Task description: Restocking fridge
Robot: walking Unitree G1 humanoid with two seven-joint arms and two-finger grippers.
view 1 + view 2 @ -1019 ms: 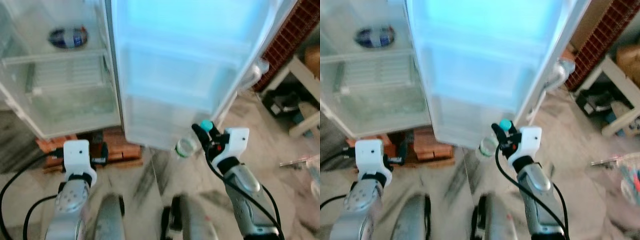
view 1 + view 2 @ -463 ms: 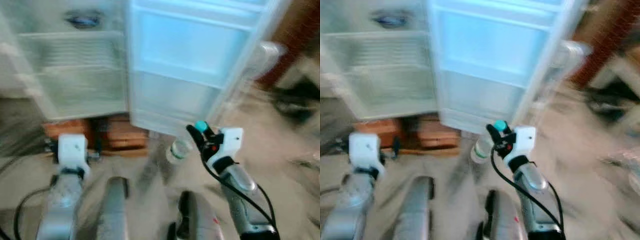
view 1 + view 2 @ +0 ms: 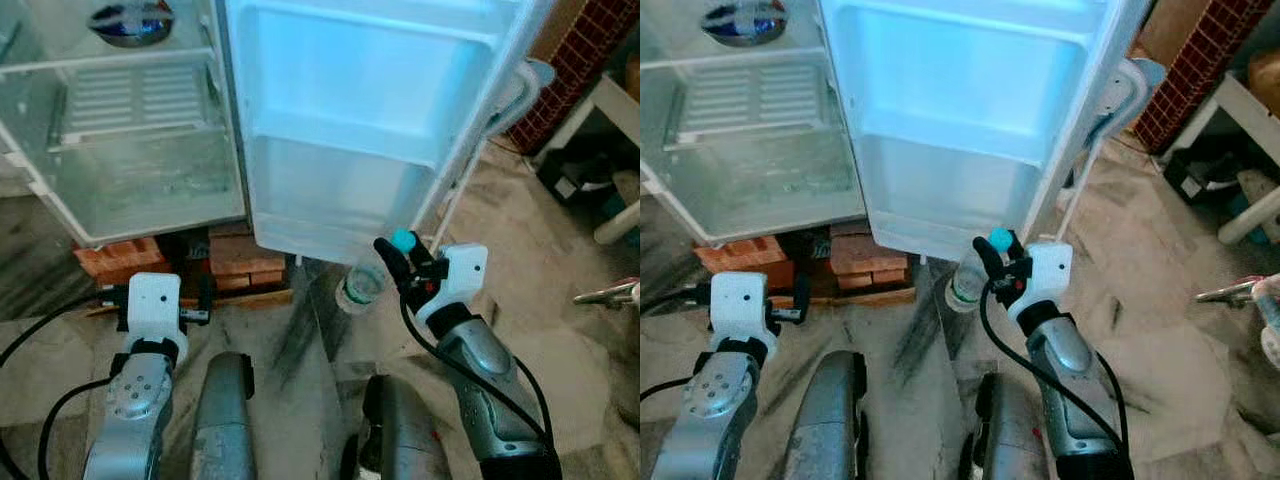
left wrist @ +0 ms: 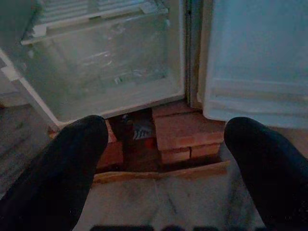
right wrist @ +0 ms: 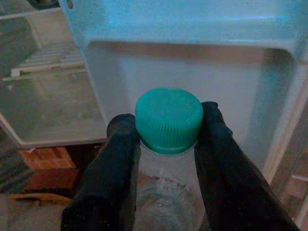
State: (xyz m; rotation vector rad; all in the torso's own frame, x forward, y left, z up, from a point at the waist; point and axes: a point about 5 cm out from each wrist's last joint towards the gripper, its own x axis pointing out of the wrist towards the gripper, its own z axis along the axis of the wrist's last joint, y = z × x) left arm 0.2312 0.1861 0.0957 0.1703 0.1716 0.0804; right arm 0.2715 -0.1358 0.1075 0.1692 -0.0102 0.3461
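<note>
Below the bottom edge of the open fridge door (image 3: 350,130), the right gripper (image 3: 392,262) carries a clear water bottle (image 3: 362,285) with a teal cap (image 5: 168,119). The jaws are clamped on the bottle neck just under the cap, one finger (image 5: 111,168) on each side. The bottle hangs roughly upright, its body pointing down toward the floor and sitting beneath the lowest door shelf's front wall.

The left gripper (image 4: 163,159) is held low in front of the brick plinth (image 3: 175,260) that carries the fridge. Its jaws are spread wide and hold nothing.

Inside the fridge cabinet (image 3: 130,190), a dark round container (image 3: 130,20) rests on the upper shelf; the lower compartment is bare.

Likely faults from this position:
- The bottle sits lower than the door shelf. A forward move without a lift would probably drive it into the underside of the door.
- The grip is on the neck alone, so the body can swing or slip under a sudden motion.
- The door stands free and may swing away if pushed.

Compared with half a second ago, the head views are sharp rather than blurred, and the fridge sits nearer and more squarely ahead. The right gripper keeps the same hold on the bottle.
</note>
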